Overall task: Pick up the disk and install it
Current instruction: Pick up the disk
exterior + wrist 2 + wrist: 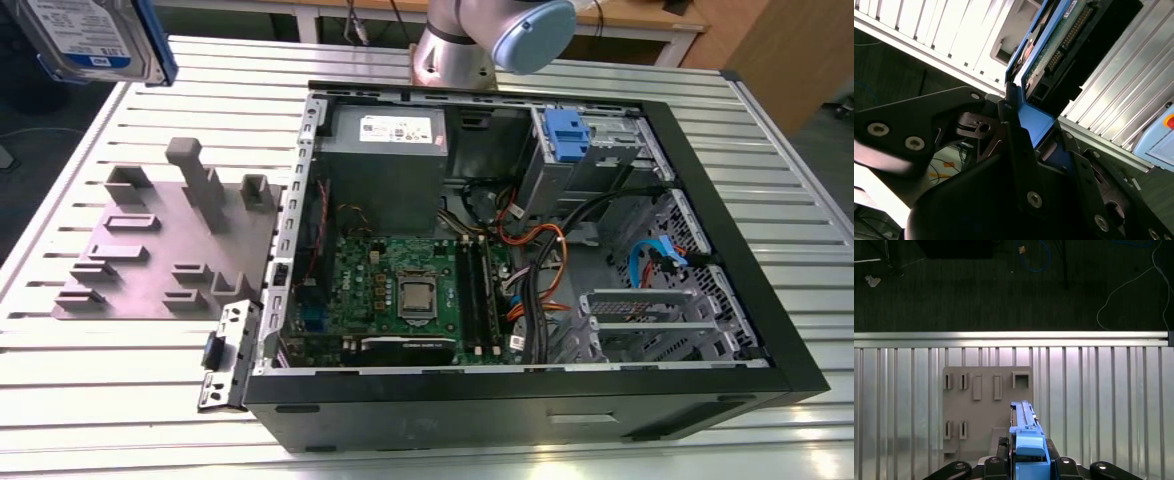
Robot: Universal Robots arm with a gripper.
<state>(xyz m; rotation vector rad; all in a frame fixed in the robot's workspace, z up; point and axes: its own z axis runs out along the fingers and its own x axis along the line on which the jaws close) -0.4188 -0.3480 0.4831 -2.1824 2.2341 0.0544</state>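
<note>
The disk hangs high at the exterior view's upper left, above the table's far left corner, its white-and-blue label facing the camera and its blue frame along the edge. In the second wrist view my gripper is shut on the blue carrier frame at one end of the disk, whose green circuit-board side shows. In the first wrist view the disk stands edge-on between my fingers, over the grey fixture plate.
The open computer case lies on the slatted aluminium table, with a blue latch at its drive bay, a grey power supply box and the motherboard. The grey fixture plate sits left of the case.
</note>
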